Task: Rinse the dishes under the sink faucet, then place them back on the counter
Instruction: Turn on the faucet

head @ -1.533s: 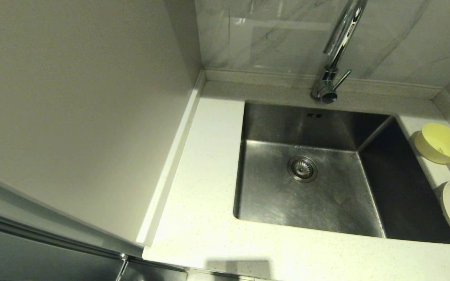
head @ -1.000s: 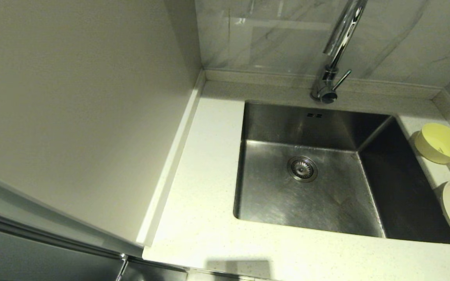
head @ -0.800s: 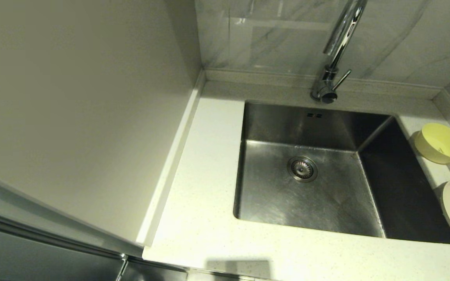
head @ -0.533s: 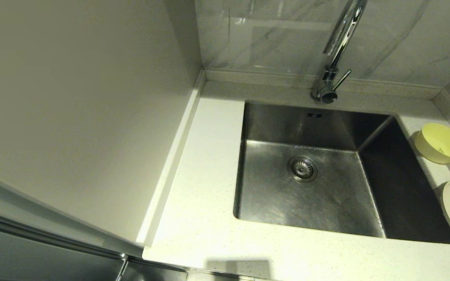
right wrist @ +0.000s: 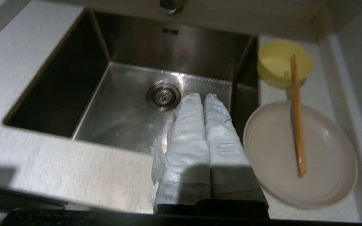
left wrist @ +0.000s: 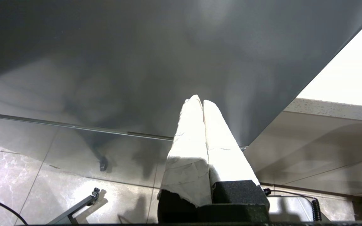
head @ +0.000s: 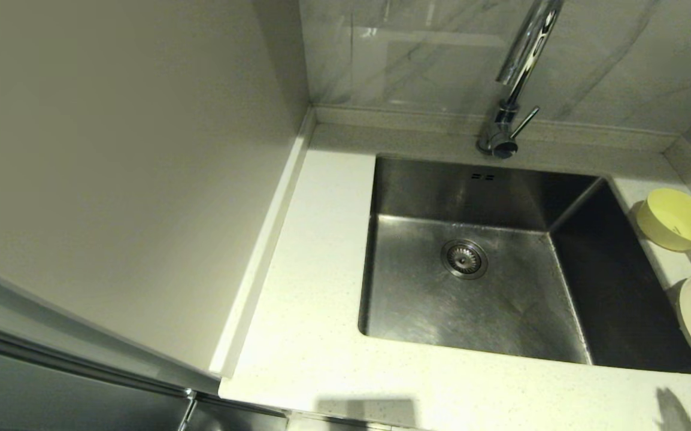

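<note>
The right gripper (right wrist: 201, 95), its wrapped fingers pressed together and holding nothing, is seen above the sink (right wrist: 121, 106) near its front rim. The plate (right wrist: 300, 157) lies just beside it on the counter (right wrist: 58, 169), with the chopsticks (right wrist: 296, 116) laid across plate and bowl (right wrist: 283, 62) (the bowl farther back). The left gripper (left wrist: 202, 103), likewise closed, is parked above counter level.

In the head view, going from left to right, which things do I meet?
Beige wall panel → counter → sink → drain strainer → faucet → yellow bowl
</note>
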